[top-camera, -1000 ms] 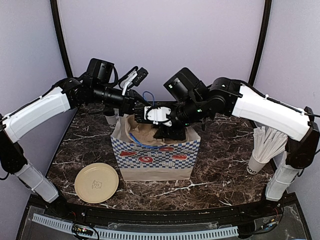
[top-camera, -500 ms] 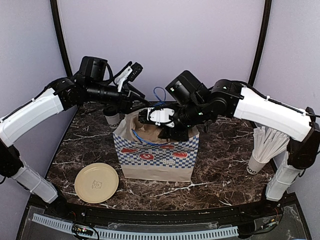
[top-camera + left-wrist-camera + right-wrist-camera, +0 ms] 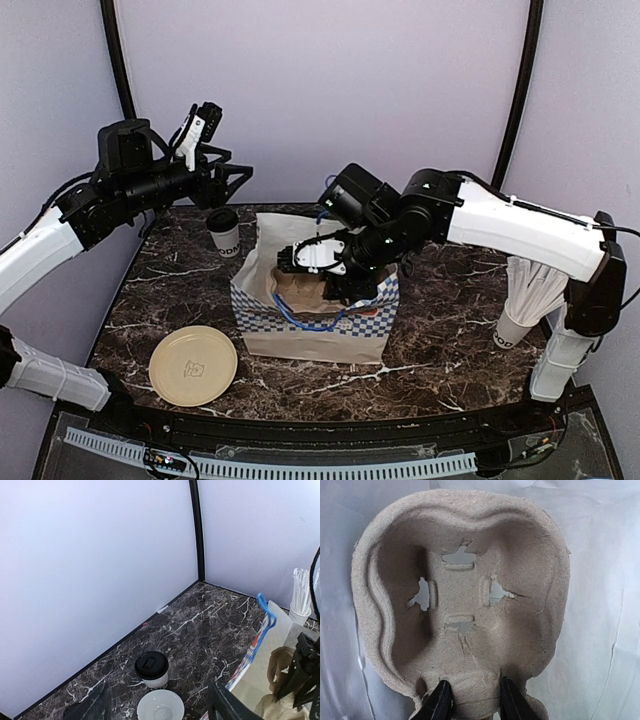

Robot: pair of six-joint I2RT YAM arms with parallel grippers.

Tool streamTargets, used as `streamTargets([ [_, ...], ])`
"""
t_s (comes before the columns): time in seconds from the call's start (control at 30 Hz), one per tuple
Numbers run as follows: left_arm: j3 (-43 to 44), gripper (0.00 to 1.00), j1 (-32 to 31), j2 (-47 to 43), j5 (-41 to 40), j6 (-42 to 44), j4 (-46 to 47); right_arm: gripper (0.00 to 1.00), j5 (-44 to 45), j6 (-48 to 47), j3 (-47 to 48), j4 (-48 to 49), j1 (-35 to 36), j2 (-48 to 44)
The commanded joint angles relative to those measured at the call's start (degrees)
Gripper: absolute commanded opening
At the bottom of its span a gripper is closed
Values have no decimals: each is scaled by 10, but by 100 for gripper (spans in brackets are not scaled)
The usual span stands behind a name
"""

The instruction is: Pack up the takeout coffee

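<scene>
The packing is at an early stage, as I judge it: no coffee is in the bag yet. The right claw [image 3: 472, 700] reaches down into the open paper bag [image 3: 310, 325] and is closed on the narrow middle of a cardboard cup tray [image 3: 462, 590]. The tray spreads out ahead of the claw against the bag's pale inside, and its pockets are bare, with no cup in them. Apart from the tray and the claw, nothing shows in the bag.

The lidded cup [image 3: 151, 669] stands upright on the surface [image 3: 200, 625], outside the bag, below and ahead of the left claw [image 3: 160, 690]. This claw hangs in the air with its fingers spread wide and nothing between them. Just nearer the claw than the cup is a round white rim [image 3: 160, 706]; whether it is an open cup or a bowl I cannot tell.

What is left, by my reading, is to seat the tray at the bottom of the bag and then bring the coffee over and into it.

Far off to the right claw's outer side, a cup of white sticks [image 3: 525, 300] stands on the surface.
</scene>
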Motion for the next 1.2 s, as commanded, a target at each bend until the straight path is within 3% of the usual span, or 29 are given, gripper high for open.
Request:
streamTargets([
  [0.0, -25, 67, 8, 4, -11, -11, 33, 33, -49, -40, -29, -62, 3, -30],
  [0.3, -31, 67, 25, 8, -2, -10, 40, 34, -125, -97, 0, -137, -5, -54],
  [0.53, -43, 67, 36, 10, 5, -13, 46, 34, -65, -85, 21, -102, -6, -3],
  [1.17, -82, 67, 47, 4, 50, -14, 52, 35, -77, -94, -3, -51, -7, 65],
])
